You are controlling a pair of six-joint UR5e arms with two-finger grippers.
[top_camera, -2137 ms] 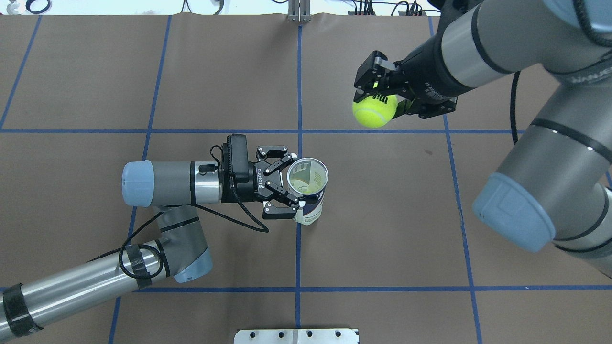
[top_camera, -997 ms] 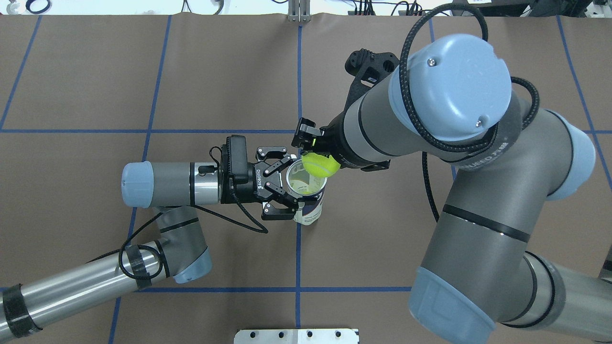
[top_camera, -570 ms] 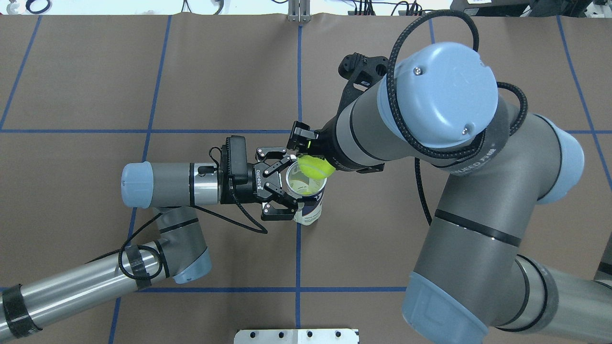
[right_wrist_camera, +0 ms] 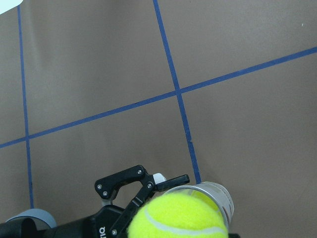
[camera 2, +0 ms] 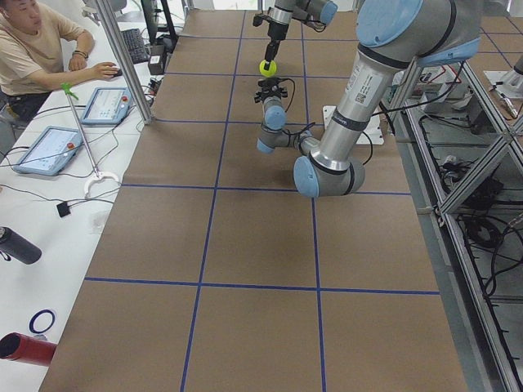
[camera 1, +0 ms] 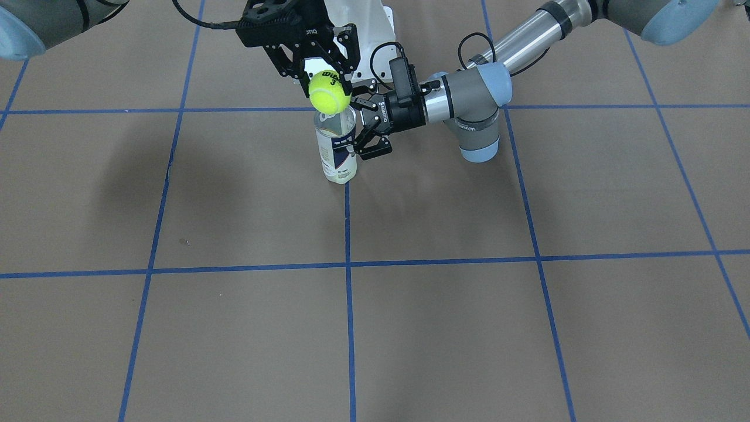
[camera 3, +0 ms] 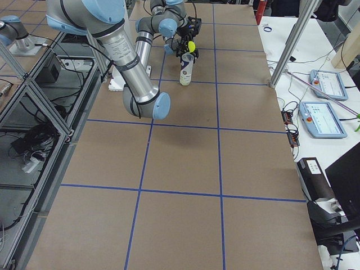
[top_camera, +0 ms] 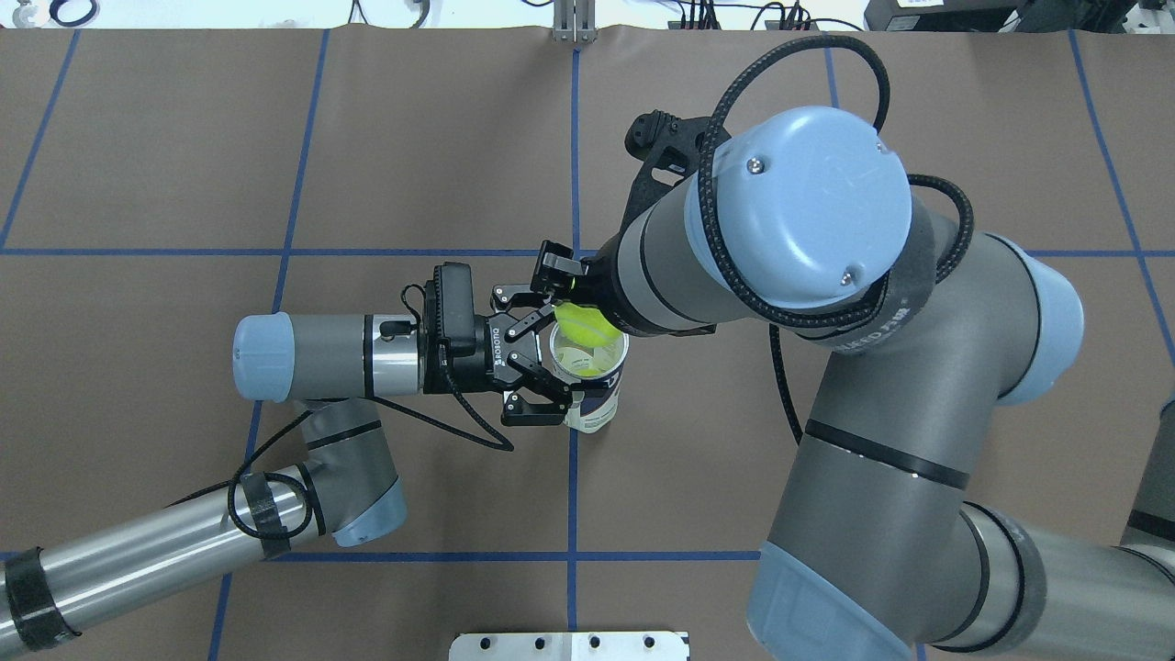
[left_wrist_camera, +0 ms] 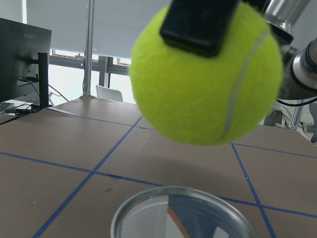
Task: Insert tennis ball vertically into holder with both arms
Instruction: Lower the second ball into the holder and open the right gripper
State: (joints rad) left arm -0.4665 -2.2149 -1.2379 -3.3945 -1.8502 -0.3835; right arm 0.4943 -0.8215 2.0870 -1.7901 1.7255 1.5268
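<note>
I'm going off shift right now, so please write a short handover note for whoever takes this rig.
Left gripper: shut on the holder, which stands upright on the table.
Right gripper: shut on the tennis ball, just above the holder's open rim, with a gap showing.
Done: holder steadied, ball lifted over the mouth.
Left: lower the ball in, release it, withdraw.

- Yellow-green tennis ball [left_wrist_camera: 205, 82]: matt, fuzzy felt.
- Clear plastic holder can [camera 1: 336, 153]: glossy wall, shiny metal rim.
- Brown table covering [top_camera: 138, 138]: matt, smooth paper.
</note>
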